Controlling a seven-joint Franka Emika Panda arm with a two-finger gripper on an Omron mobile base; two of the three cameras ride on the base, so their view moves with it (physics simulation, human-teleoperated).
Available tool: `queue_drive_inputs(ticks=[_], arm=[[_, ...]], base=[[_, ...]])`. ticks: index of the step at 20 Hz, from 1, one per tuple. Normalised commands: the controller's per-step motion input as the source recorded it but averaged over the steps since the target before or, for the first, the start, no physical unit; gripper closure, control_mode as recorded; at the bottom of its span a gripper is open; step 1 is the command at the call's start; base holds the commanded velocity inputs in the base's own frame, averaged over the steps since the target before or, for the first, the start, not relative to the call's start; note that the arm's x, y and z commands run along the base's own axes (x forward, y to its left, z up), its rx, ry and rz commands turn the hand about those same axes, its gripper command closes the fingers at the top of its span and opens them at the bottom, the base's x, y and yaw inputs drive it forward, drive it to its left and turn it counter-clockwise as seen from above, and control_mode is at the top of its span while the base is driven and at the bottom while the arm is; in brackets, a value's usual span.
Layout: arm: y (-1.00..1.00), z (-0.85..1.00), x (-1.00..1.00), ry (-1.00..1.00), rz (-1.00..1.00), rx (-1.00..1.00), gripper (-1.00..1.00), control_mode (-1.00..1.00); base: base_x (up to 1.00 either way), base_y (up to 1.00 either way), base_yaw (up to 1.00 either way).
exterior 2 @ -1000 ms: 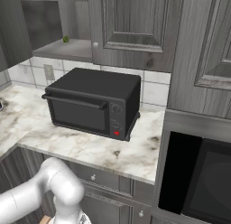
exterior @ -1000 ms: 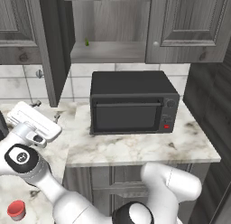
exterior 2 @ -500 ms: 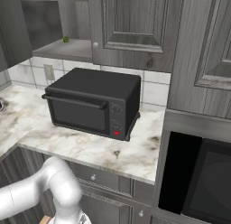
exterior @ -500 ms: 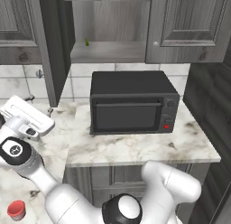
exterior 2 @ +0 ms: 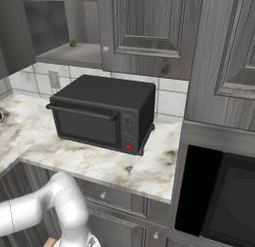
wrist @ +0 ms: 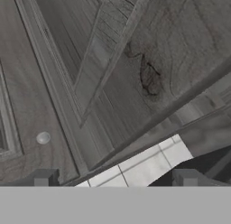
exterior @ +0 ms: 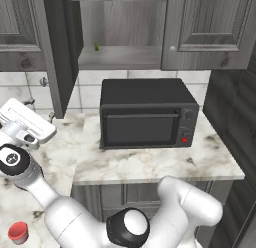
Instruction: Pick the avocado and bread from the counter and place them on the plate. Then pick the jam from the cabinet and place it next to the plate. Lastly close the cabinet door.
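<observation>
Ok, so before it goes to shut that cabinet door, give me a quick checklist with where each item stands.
1. Hand open with nothing between its finger tips: ok.
2. Small squat red jar out of the cabinet and standing on the white marble-look counter: ok.
3. Jar set beside the plate: cannot tell.
4. Tall dark grey wood-grain cabinet door closed: not ok, it stands swung out.
5. Hand facing a raised-panel door front with a small round knob: ok.
6. Hand in contact with the open door: cannot tell.
</observation>
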Motion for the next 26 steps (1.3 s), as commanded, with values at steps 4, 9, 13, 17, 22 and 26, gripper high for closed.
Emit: queue_drive_inputs(ticks=[4,9,13,17,22,26], arm=[[0.0,0.29,0.0,-0.04,0.0,0.0,-1.0,-1.0],[-0.08,0.31,0.0,-0.05,0.0,0.0,-1.0,-1.0],[-0.67,0.21,-0.02,-0.04,0.0,0.02,-1.0,-1.0],[-0.87,0.21,-0.04,-0.02,0.0,0.11,-1.0,-1.0],[-0.99,0.43,-0.15,-0.05,0.0,0.16,-1.0,-1.0],[-0.97,0.64,-0.04,-0.06,0.0,0.19,-1.0,-1.0]], base=[[0.0,0.0,0.0],[0.0,0.0,0.0],[0.0,0.0,0.0],[0.0,0.0,0.0],[0.0,0.0,0.0],[0.0,0.0,0.0]])
